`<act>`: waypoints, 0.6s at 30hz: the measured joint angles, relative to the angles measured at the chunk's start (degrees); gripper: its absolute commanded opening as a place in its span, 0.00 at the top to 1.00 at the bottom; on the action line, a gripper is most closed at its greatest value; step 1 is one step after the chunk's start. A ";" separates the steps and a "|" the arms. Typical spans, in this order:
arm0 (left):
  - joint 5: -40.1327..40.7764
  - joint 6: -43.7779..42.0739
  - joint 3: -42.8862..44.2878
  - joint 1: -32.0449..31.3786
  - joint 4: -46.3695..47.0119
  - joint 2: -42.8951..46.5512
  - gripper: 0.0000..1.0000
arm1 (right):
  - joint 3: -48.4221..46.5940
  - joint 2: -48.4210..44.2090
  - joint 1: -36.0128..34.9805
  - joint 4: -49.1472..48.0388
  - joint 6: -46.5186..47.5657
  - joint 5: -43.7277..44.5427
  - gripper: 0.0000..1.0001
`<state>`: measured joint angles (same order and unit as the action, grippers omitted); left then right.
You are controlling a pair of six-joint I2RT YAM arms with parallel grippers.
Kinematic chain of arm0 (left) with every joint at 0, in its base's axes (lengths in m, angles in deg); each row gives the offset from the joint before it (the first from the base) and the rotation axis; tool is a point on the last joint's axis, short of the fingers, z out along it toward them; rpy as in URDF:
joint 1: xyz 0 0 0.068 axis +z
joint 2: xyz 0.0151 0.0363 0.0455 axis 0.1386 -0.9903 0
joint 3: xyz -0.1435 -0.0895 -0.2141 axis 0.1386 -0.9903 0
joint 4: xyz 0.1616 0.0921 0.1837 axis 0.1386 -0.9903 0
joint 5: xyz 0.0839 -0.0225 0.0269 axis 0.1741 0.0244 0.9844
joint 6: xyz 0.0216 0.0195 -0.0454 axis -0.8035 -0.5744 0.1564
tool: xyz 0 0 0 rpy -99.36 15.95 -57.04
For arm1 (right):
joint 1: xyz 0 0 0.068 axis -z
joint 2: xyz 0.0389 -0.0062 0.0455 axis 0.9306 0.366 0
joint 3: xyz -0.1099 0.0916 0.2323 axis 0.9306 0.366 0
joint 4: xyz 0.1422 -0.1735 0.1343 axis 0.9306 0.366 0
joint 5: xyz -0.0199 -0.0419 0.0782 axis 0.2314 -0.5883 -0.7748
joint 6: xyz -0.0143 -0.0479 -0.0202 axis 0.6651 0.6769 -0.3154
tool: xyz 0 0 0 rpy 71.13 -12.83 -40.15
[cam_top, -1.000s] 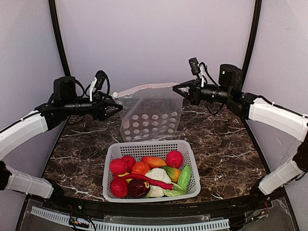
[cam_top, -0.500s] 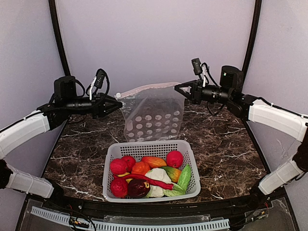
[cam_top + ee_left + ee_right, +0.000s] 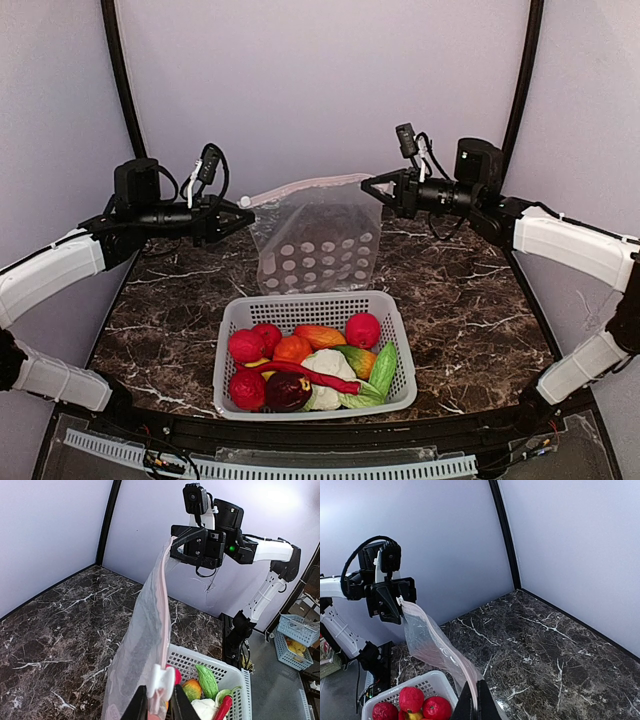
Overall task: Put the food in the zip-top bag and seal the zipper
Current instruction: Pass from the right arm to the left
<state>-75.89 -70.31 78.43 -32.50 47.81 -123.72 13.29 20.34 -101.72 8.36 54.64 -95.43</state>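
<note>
Above the far half of the table [image 3: 470, 290], the bag [image 3: 315, 240] hangs in the air, stretched between the two arms with its mouth edge uppermost and its body drooping down toward the marble surface. The zipper [image 3: 305, 184] runs along that top edge as a pale strip, sloping slightly upward from left to right. The left gripper [image 3: 243, 203] has its fingers nearly together and pinches the bag's left top corner; its own wrist view shows the white end piece of the zipper sitting between the two dark fingers. The right gripper [image 3: 367, 185] is fully closed on the right top corner, and in the right wrist view the thin plastic edge rises straight out from between its fingers. The bag looks flat, and the round dots on it show through the clear plastic. Nearer, just in front of the bag, a white slotted basket [image 3: 232, 318] stands on the table. The food [image 3: 300, 365] lies piled inside it: several red round pieces on the left and at the far right, an orange one, a white cauliflower [image 3: 322, 364] in the middle, a long red pepper across it, a dark purple piece at the near edge and green pieces at the right.
</note>
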 measured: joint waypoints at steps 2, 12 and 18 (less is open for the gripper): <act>-0.04 0.02 -0.02 0.00 0.02 0.00 0.93 | 0.00 0.00 0.00 0.00 0.00 -0.13 1.00; -0.02 0.00 -0.02 0.00 0.02 0.00 0.99 | 0.00 0.00 0.00 0.00 0.00 -0.48 0.98; 0.85 -1.44 -0.02 -0.02 -0.39 0.02 0.99 | -0.09 -0.02 0.35 2.01 0.39 0.11 0.34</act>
<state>-75.03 -71.75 78.41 -32.52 47.41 -123.70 13.20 20.32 -101.37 10.37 55.04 -95.32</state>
